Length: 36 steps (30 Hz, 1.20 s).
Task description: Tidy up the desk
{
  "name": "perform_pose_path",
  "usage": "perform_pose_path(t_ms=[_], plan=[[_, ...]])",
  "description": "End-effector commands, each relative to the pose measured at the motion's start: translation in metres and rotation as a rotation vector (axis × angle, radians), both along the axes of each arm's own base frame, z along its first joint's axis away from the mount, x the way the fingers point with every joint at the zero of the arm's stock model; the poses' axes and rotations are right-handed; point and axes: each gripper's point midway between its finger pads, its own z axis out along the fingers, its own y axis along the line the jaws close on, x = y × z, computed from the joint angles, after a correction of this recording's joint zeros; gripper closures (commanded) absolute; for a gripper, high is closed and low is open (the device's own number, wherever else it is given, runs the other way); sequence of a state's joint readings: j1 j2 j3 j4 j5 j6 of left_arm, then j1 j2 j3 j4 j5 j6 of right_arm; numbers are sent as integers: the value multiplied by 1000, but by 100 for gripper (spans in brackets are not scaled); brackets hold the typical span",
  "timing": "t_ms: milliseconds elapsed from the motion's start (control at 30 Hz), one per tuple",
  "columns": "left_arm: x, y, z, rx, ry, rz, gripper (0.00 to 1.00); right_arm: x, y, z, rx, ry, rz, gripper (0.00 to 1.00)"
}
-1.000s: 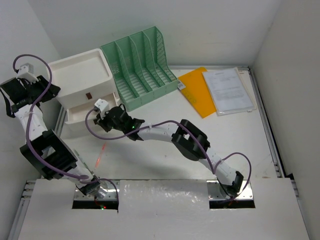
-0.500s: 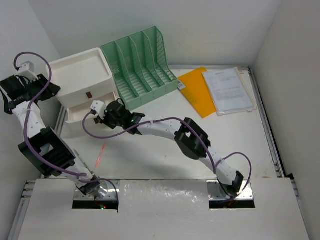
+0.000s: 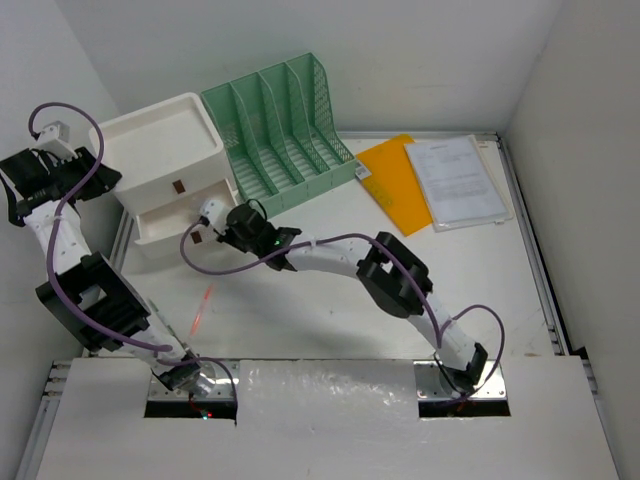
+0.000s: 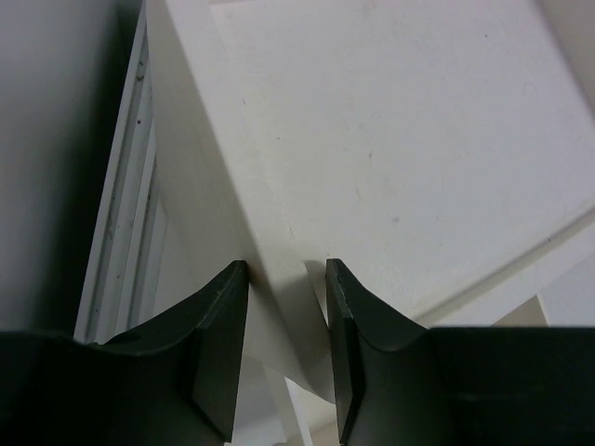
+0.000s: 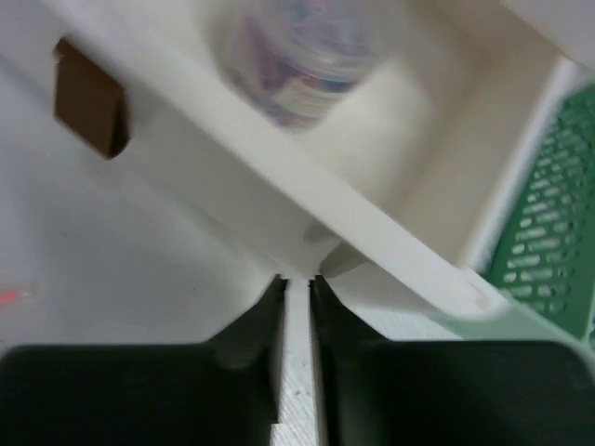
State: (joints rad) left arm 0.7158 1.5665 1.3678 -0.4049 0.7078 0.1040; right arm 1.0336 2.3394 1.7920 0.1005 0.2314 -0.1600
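Note:
The white desk (image 3: 330, 310) carries a white drawer box (image 3: 160, 145) at the back left, its lower drawer (image 3: 170, 228) partly open. My right gripper (image 3: 222, 228) is shut, its tips (image 5: 297, 279) just in front of the drawer's front wall (image 5: 232, 186) beside a brown handle (image 5: 85, 98). A clear container with a coloured label (image 5: 307, 56) lies in the drawer. My left gripper (image 3: 85, 172) is at the box's left side; in the left wrist view the gripper (image 4: 284, 274) has its jaws closed on the box's side wall (image 4: 223, 186).
A green file rack (image 3: 280, 130) stands right of the drawer box and shows in the right wrist view (image 5: 548, 242). An orange folder (image 3: 392, 185) and white papers (image 3: 455, 180) lie at the back right. The desk's metal rail (image 4: 112, 242) runs left of the box.
My right gripper has moved to the right, and the drawer is still about as far open as before. My left gripper has stayed on the box.

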Motion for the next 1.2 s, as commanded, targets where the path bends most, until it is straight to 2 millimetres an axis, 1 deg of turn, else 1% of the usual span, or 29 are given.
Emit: perform_pose_path(t_ms=[0,33,67,133,167,200,233,267,300,400,467,533,567,600,633,667,700,733,767,800,833,867,900,933,1000,1033,1067,1133,1167], plan=[[-26,-32,-63,-167,205,-54,100,23,-16,96,339,-48,-129,80],[-26,-32,-63,-171,202,-49,100,15,-11,99,392,-25,-118,71],[-26,-33,-64,-175,195,-47,100,2,-1,107,462,-14,-119,62],[-25,-33,-63,-187,189,-33,100,-9,8,101,491,6,-134,51],[-25,-33,-62,-188,183,-29,100,-16,15,90,500,19,-162,45],[-24,-35,-62,-190,184,-30,100,-18,24,96,554,31,-170,44],[-24,-34,-62,-190,185,-28,100,-27,32,95,576,41,-168,43],[-24,-35,-61,-192,183,-30,100,-24,32,83,579,36,-218,42],[-24,-34,-62,-195,184,-28,100,-24,39,89,616,36,-234,42],[-24,-36,-62,-197,182,-34,100,-24,51,81,644,44,-275,42],[-23,-37,-62,-198,182,-40,100,-29,64,78,652,48,-248,42],[-22,-39,-61,-195,181,-50,100,-32,69,80,643,29,-228,42],[-22,-40,-61,-184,182,-59,100,-30,63,76,612,-14,-251,42],[-23,-41,-62,-177,188,-66,100,-30,56,82,613,-33,-269,42],[-23,-39,-61,-154,186,-74,100,-29,43,70,600,-34,-295,42],[-23,-39,-61,-142,187,-79,100,-27,32,72,604,-38,-313,42],[-25,-38,-61,-136,196,-84,100,-23,22,97,642,-37,-299,43],[-25,-38,-61,-126,200,-91,100,-24,18,101,643,-25,-278,42],[-27,-37,-63,-109,208,-108,100,-26,9,91,606,1,-263,42],[-32,-39,-67,-131,234,-115,100,-27,5,96,598,18,-225,42],[-33,-45,-63,-146,221,-153,100,-31,-1,111,584,12,-199,42],[-38,-48,-63,-172,228,-167,100,-34,-6,106,549,23,-180,42],[-45,-58,-64,-213,247,-189,100,-37,-6,109,532,30,-151,42],[-48,-65,-62,-242,239,-210,100,-41,-10,107,496,48,-142,43],[-56,-77,-61,-273,230,-213,100,-40,-10,107,481,71,-129,43],[-58,-81,-59,-295,225,-208,100,-43,-8,102,470,96,-114,43],[-60,-84,-51,-286,206,-209,100,-41,-10,99,465,106,-118,43],[-63,-87,-46,-288,199,-198,100,-38,-12,90,460,149,-132,45],[-65,-87,-38,-269,184,-191,100,-31,-17,86,460,166,-149,46]])
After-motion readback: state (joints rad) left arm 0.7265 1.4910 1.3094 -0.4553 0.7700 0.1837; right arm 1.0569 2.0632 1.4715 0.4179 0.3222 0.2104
